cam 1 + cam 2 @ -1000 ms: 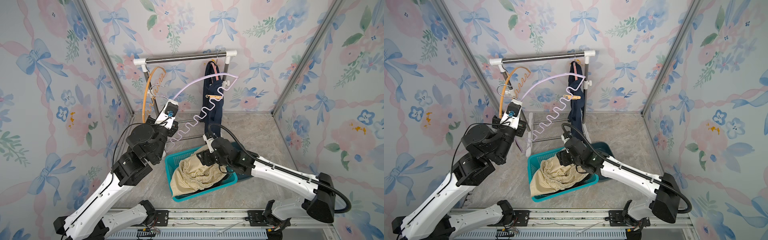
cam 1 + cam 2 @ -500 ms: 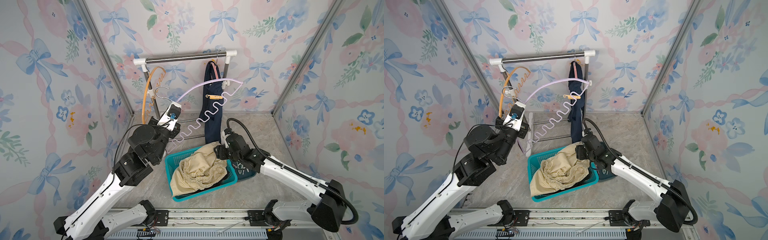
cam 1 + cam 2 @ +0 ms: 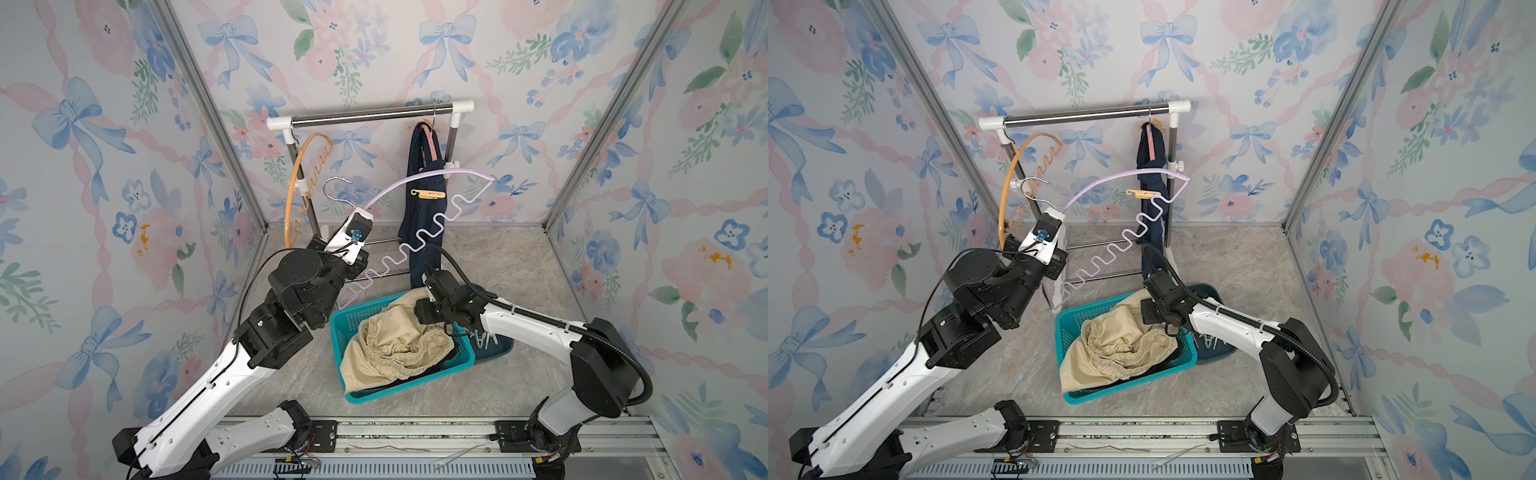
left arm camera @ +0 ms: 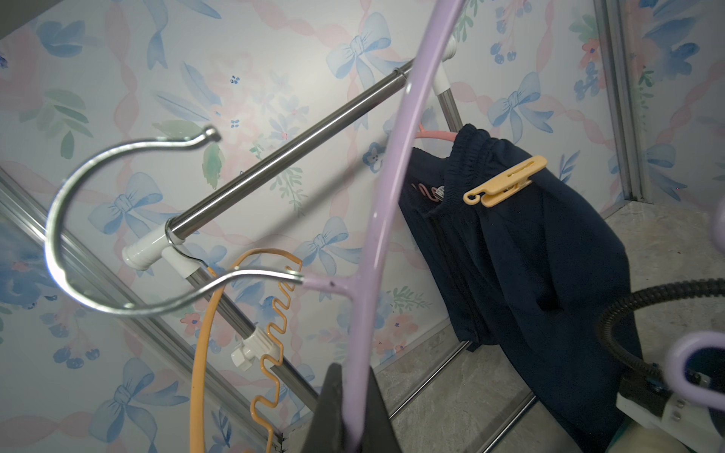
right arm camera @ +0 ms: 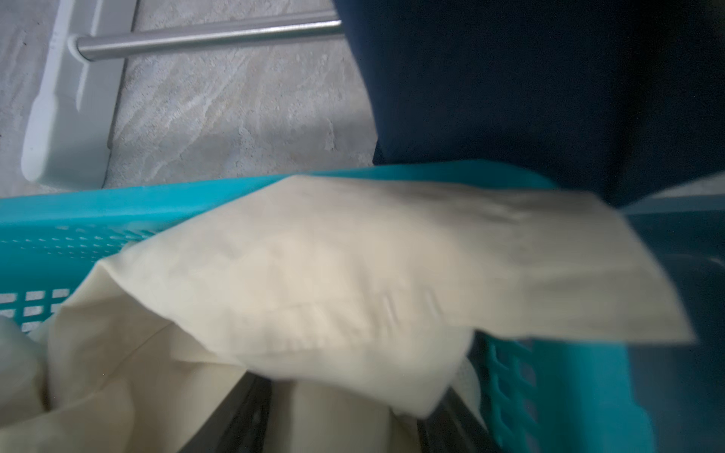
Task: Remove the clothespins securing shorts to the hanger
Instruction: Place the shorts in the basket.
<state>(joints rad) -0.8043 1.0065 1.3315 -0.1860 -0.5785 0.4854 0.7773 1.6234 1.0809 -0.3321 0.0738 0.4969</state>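
Navy shorts (image 3: pixel 424 216) (image 3: pixel 1152 224) (image 4: pixel 529 255) hang from a pink hanger on the rail, with a light orange clothespin (image 3: pixel 428 193) (image 3: pixel 1142 193) (image 4: pixel 506 181) clipped at the waistband. My left gripper (image 4: pixel 357 427) is shut on the arch of a bare lilac hanger (image 3: pixel 419 178) (image 3: pixel 1113 183), held up off the rail. My right gripper (image 3: pixel 419 309) (image 5: pixel 349 396) hovers at the basket's back corner, fingers apart, with cream shorts (image 3: pixel 395 345) (image 5: pixel 314 255) lying between and ahead of them. Blur hides whether they touch the cloth.
The teal basket (image 3: pixel 415 386) (image 3: pixel 1133 386) holds the cream shorts over darker cloth. A dark teal bin (image 3: pixel 494 347) beside it holds loose clothespins (image 3: pixel 484 338). A bare orange hanger (image 3: pixel 291 195) hangs at the left end of the rail (image 3: pixel 370 116).
My right gripper drew back to the right of the basket, then returned over its back corner, jaws narrowing. The lilac hanger's far tip swung slightly right and down.
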